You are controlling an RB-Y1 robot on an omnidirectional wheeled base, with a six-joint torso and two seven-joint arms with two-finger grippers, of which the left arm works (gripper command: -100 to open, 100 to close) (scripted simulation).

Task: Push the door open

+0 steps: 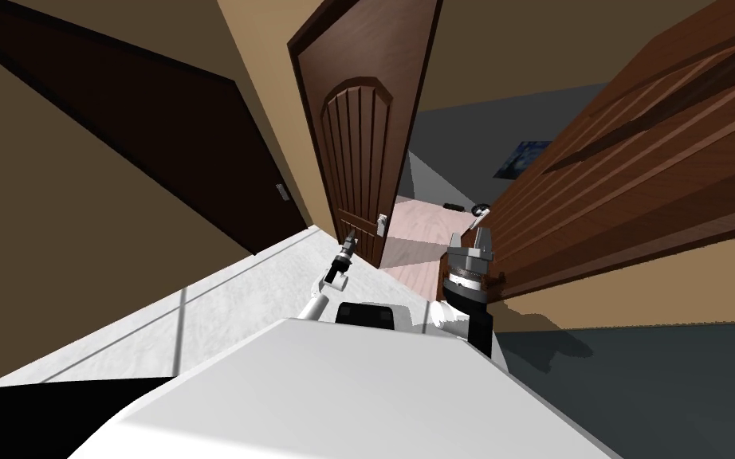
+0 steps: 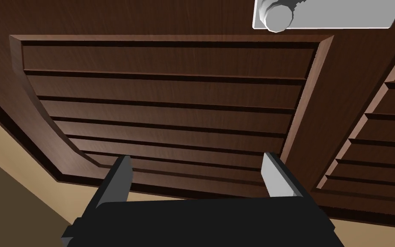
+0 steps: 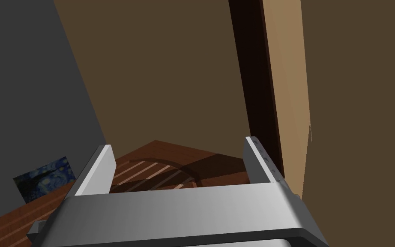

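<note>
A dark brown door (image 1: 358, 159) with an arched slatted panel stands ajar straight ahead, its pale handle (image 1: 382, 224) low on its edge. My left gripper (image 1: 350, 236) points at it just beside that handle. In the left wrist view the gripper (image 2: 197, 156) is open and close to the door's slatted panel (image 2: 171, 107), with the grey handle plate (image 2: 325, 15) off to one side. A second, lighter brown door (image 1: 637, 175) swings wide on the right, with a handle (image 1: 481, 209). My right gripper (image 1: 469, 237) is raised next to it and stands open (image 3: 177, 143) over that door's panel (image 3: 158, 169), holding nothing.
Between the two doors a gap shows a pinkish floor (image 1: 418, 239) beyond. A very dark door (image 1: 198, 143) lies in the left wall. I stand on a white floor (image 1: 238, 295); a dark grey wall rises to the right. A blue picture (image 1: 525, 159) hangs on the far grey wall.
</note>
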